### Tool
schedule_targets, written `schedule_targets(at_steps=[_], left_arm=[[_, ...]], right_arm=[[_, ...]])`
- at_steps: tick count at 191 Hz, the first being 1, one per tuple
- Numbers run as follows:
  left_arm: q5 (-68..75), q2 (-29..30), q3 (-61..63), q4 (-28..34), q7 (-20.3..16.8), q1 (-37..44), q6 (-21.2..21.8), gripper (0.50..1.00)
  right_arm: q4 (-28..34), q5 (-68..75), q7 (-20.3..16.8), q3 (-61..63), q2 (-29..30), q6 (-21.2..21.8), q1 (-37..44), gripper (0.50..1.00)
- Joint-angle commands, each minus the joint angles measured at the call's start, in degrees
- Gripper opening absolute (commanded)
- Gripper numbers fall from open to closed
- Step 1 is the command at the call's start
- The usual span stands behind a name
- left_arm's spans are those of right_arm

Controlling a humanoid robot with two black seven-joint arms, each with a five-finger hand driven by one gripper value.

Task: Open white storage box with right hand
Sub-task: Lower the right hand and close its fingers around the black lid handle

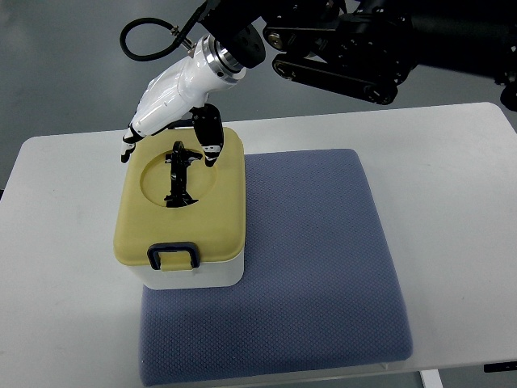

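The storage box [194, 273] has a white base and a pale yellow lid [218, 218], and it stands on the left part of a blue mat. The lid is down. A black folding handle [179, 174] lies in the lid's round recess, and a dark blue latch [172, 256] sits at the front edge. My right hand [168, 137], white with black fingertips, reaches in from the upper right over the lid's far edge. Its thumb [210, 137] points down at the recess rim beside the handle. The other fingers [128, 148] hang past the far left corner. The hand holds nothing.
The blue padded mat [323, 259] covers the middle of the white table [452, 162]. My dark arm links [347, 48] cross above the table's far edge. A black cable [141, 40] loops behind the wrist.
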Motion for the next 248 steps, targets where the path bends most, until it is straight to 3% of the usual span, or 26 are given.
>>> schedule_targets(at_steps=[1,23,89,154,248], left_arm=[[0.0,0.0,0.0,0.0,0.0,0.0,0.03,1.0],[0.0,0.0,0.0,0.0,0.0,0.0,-0.05,1.0],[0.0,0.0,0.0,0.0,0.0,0.0,-0.05,1.0],[0.0,0.0,0.0,0.0,0.0,0.0,-0.05,1.0],[0.0,0.0,0.0,0.0,0.0,0.0,0.03,1.0]], right_arm=[[-1.3,-0.65,0.0,-1.34,0.05,-0.96,-0.97,0.93],[-1.92,-0.74,0.0,-2.84,0.05,-3.86,-1.76,0.93],[-1.92,-0.04,0.0,-2.66,0.05,-5.36,-3.26,0.928],[-1.92,0.49,0.0,-2.49,0.05,-12.04,-5.63,0.921],[-1.22,0.58,0.0,-2.4,0.05,-14.41,-7.21,0.913]])
